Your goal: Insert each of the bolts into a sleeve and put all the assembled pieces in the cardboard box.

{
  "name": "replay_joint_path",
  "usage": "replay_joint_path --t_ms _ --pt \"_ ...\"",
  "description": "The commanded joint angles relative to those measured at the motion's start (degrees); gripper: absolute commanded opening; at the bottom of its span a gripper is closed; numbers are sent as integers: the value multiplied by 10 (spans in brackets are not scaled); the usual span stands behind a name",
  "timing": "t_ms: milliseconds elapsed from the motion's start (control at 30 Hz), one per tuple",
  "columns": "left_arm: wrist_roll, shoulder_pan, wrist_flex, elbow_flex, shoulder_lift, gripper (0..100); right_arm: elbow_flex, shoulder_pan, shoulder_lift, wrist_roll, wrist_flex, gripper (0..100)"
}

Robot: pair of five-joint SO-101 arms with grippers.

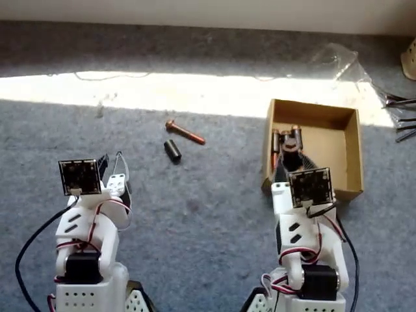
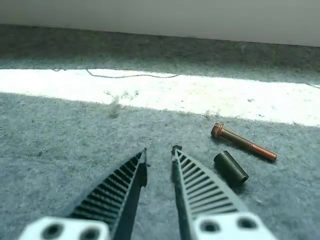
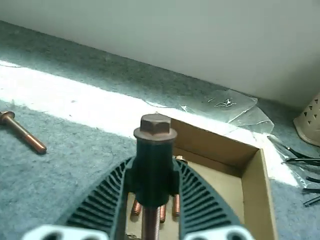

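We judge that the step in hand is to put the assembled piece (image 3: 153, 150) into the cardboard box (image 1: 312, 110). To do it well, the left tool (image 2: 159, 150), far to the left of the box, should wait. The right tool (image 3: 152, 167) should go lower over the bare floor of the box, beside the finished pieces (image 1: 286, 138) at the box's left wall. It should open only when the piece is low, so that it does not bounce out.

The left tool is a little open and holds nothing. The loose bolt (image 2: 243, 142) and the loose sleeve (image 2: 231, 168) lie on the table (image 1: 214, 208) left of the box, between it and the left tool. They are apart from each other, and the sleeve is nearer to that tool. The right tool is closed around the sleeve of the assembled piece, and the bolt head stands above its fingers. This tool hangs over the box's left edge, on the side nearest the arms.
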Motion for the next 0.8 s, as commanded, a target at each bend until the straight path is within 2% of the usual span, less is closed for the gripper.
replay_joint_path --t_ms 0,333,533,767 --pt "-4 -4 -51 20 -7 88 -40 30 -5 22 -1 5" --pt "-4 -5 -75 39 -7 88 -58 44 -5 19 2 5" --pt "-4 -5 -75 41 -7 88 -112 44 3 -15 18 5" --pt "-4 -5 -74 43 -7 88 -186 46 201 -12 15 5"
